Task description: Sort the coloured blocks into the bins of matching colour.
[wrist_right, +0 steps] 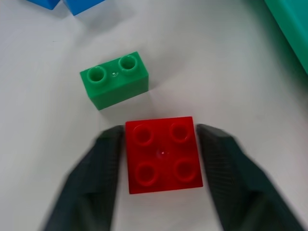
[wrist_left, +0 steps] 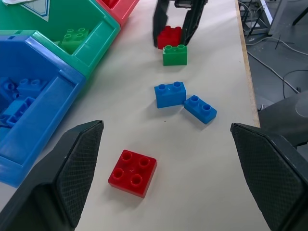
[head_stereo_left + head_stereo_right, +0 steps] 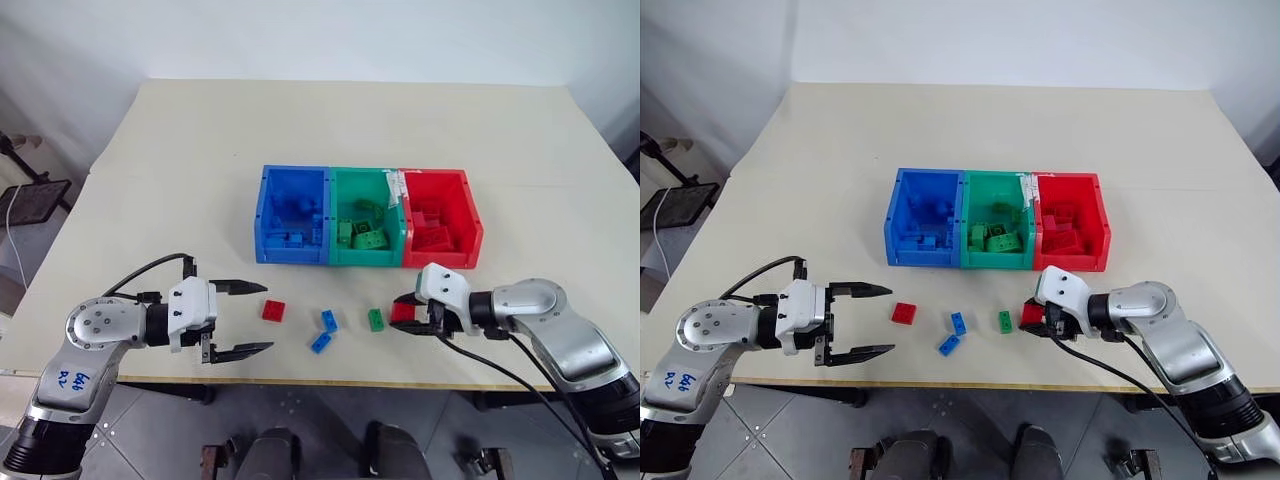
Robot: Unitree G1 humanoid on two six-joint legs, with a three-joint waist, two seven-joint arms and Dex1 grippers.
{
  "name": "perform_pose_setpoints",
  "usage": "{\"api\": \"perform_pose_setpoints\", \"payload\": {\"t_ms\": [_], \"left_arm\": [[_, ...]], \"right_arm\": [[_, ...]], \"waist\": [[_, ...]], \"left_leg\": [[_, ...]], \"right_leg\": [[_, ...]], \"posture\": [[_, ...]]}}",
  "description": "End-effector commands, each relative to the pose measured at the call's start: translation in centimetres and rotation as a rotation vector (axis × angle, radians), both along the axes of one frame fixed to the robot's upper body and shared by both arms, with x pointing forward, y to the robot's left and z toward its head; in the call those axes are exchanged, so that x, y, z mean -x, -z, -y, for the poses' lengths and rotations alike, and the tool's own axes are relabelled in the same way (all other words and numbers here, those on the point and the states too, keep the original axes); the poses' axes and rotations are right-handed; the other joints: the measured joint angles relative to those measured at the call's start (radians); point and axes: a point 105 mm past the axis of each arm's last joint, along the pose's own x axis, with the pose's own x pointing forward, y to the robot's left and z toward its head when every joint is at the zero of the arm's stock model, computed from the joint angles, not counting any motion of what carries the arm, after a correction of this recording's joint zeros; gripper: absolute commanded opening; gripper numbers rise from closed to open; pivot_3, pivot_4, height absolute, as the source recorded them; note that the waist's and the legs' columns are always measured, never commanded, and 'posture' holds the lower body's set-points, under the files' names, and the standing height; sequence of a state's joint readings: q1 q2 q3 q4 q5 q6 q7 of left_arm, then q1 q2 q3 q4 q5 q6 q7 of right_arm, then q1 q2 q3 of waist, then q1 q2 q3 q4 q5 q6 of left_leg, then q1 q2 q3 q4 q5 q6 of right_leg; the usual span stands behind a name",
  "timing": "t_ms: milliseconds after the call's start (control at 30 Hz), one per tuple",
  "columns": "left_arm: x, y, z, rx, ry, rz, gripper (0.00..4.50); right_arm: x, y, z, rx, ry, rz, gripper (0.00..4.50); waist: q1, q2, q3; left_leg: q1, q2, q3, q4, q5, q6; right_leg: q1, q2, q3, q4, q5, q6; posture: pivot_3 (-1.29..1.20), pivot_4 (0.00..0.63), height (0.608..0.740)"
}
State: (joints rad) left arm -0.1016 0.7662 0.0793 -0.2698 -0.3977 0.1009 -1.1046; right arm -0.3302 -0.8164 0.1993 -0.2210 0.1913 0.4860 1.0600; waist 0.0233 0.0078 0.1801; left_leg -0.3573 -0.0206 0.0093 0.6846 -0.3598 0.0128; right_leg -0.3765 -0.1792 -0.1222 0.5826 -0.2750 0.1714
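- The right gripper [image 1: 161, 154] is sitting low over the cream tabletop [image 3: 180, 170], its two black fingers [image 1: 96, 168] narrowed onto opposite sides of a square red four-stud plastic brick [image 1: 163, 154] and touching or nearly touching it, with the brick lying on the table.
- The left gripper [image 3: 245, 318] is hovering with its fingers spread wide and holding nothing, a second red four-stud brick [image 3: 273, 310] lying on the table just beyond its tips.
- A small green two-stud brick [image 1: 114, 79] is lying just beside the gripped red one, and two blue two-stud bricks [image 3: 324, 331] are resting close together between the two red bricks.
- A row of three joined square open-top plastic bins is standing mid-table: the blue bin [image 3: 290, 215], the green bin [image 3: 365, 215] and the red bin [image 3: 440, 215], each already holding bricks of its own colour.
- The table is standing on a grey floor [image 3: 150, 430] before a white wall [image 3: 300, 40].
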Motion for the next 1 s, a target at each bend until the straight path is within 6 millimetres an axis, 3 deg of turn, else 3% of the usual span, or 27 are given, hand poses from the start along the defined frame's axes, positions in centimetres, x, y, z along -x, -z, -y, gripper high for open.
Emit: {"api": "perform_pose_setpoints", "payload": {"t_ms": [33, 167, 333, 533, 667, 767, 833, 867, 967, 1000], "left_arm": [[-0.1, -1.5, 0.1, 0.031, 0.002, 0.058, 4.50], [-0.6, -2.9, 0.4, 0.111, -0.037, 0.106, 4.50], [-1.2, -3.1, -0.2, 0.162, -0.117, 0.086, 4.50], [-1.8, -3.3, -1.2, 0.187, -0.181, 0.073, 4.50], [-2.0, -3.8, -1.6, 0.202, -0.201, 0.082, 4.50], [-2.0, -4.0, -1.7, 0.218, -0.205, 0.079, 4.50], [-1.9, -3.9, -1.8, 0.211, -0.200, 0.069, 4.50], [-1.9, -3.7, -1.9, 0.200, -0.197, 0.064, 4.50], [-1.9, -2.7, -2.8, 0.108, -0.182, 0.067, 4.50], [-1.9, -2.4, -3.0, 0.087, -0.173, 0.065, 4.50]], "right_arm": [[-0.4, -0.9, 1.0, -0.022, 0.042, 0.035, 1.48], [-2.5, -7.1, 2.8, -0.298, 0.165, 0.161, 1.48], [-6.6, -12.5, 6.0, -0.467, 0.386, 0.340, 1.48], [-9.8, -12.4, 6.2, -0.408, 0.426, 0.394, 1.48], [-10.3, -12.5, 5.8, -0.427, 0.405, 0.405, 2.77], [-9.9, -12.3, 6.1, -0.426, 0.395, 0.401, 3.81], [-8.6, -12.0, 6.9, -0.416, 0.367, 0.395, 4.48], [-8.0, -11.9, 7.2, -0.409, 0.354, 0.398, 4.48], [-2.0, -12.1, 6.0, -0.496, 0.026, 0.373, 4.48], [-1.4, -11.6, 6.4, -0.486, 0.043, 0.338, 4.48]], "waist": [[0.001, 0.000, 0.000], [0.000, 0.000, 0.000], [-0.007, 0.000, 0.000], [-0.013, 0.000, 0.000], [-0.020, 0.000, 0.001], [-0.024, 0.000, 0.001], [-0.022, 0.000, 0.001], [-0.021, 0.000, 0.001], [-0.009, 0.000, 0.001], [-0.009, 0.001, 0.001]], "left_leg": [[0.000, 0.000, 0.000, 0.000, 0.000, 0.000], [0.000, 0.000, 0.000, 0.000, 0.000, 0.000], [0.000, 0.001, 0.000, 0.000, 0.000, 0.000], [0.000, 0.001, 0.000, -0.001, 0.000, 0.000], [0.000, 0.001, 0.000, -0.001, 0.000, 0.000], [0.000, 0.001, 0.000, -0.001, 0.000, 0.000], [0.000, 0.001, 0.000, -0.001, 0.000, 0.000], [-0.001, 0.001, -0.002, -0.001, 0.000, 0.000], [-0.002, 0.000, -0.002, -0.002, 0.000, 0.000], [-0.001, 0.001, -0.002, -0.002, -0.001, -0.001]], "right_leg": [[0.000, 0.000, 0.000, 0.000, 0.000, 0.000], [0.000, 0.000, 0.000, 0.000, 0.000, 0.000], [0.000, 0.001, 0.000, 0.000, 0.000, 0.000], [-0.001, 0.001, 0.000, 0.000, 0.000, 0.000], [-0.001, 0.001, -0.001, 0.000, 0.000, 0.000], [-0.001, 0.001, -0.001, 0.000, 0.000, 0.000], [-0.001, 0.001, -0.001, 0.000, 0.000, 0.000], [-0.001, 0.001, -0.002, 0.000, 0.000, 0.000], [-0.001, 0.000, -0.003, 0.000, 0.000, 0.000], [-0.001, 0.001, -0.004, 0.000, 0.000, 0.000]], "posture": [[0.00, 0.150, 0.740], [0.00, 0.150, 0.740], [0.00, 0.150, 0.740], [0.00, 0.150, 0.740], [0.00, 0.150, 0.740], [0.00, 0.150, 0.740], [0.00, 0.150, 0.740], [0.00, 0.150, 0.740], [0.00, 0.150, 0.740], [0.00, 0.150, 0.740]]}}
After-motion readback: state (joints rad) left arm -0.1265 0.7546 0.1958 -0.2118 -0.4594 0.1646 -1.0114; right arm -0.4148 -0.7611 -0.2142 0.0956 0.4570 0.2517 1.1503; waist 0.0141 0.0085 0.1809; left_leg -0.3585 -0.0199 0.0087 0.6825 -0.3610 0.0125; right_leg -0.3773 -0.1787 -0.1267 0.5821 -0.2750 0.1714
